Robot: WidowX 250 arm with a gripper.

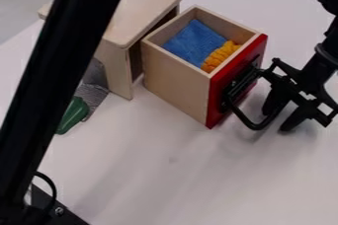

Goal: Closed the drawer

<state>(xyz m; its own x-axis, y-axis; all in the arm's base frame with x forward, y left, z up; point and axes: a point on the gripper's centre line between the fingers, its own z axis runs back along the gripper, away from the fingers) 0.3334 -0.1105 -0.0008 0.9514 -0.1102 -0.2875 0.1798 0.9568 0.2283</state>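
At the near left, 1 black bar (59,66) slants from the bottom up to the far edge, passing in front of part of the cabinet. A thin black cable (51,182) curves beside its lower end, above a dark bracket (58,214) with 1 screw.

The white table (151,179) spreads across the near middle. Right of centre, the gripper (279,118) hangs low over it, just beside the handle (245,120) of the drawer. I cannot tell whether its jaws are clenched or released, or whether they grasp the handle. The arm (323,61) comes in from the far right.

On the left, partly behind the bar, there is a green thing (74,114), with grey cloth (92,92) just beyond it.

The drawer (173,83) stands around the middle, well out from the cabinet (142,7), its open top facing up. Its red front (218,93) faces right, toward the gripper. Inside are 2 things: a yellow one (222,56) by the front and a blue cloth (194,44) farther back, next to each other. The pale wooden cabinet stands farther left, its flat top overhanging the side panel.
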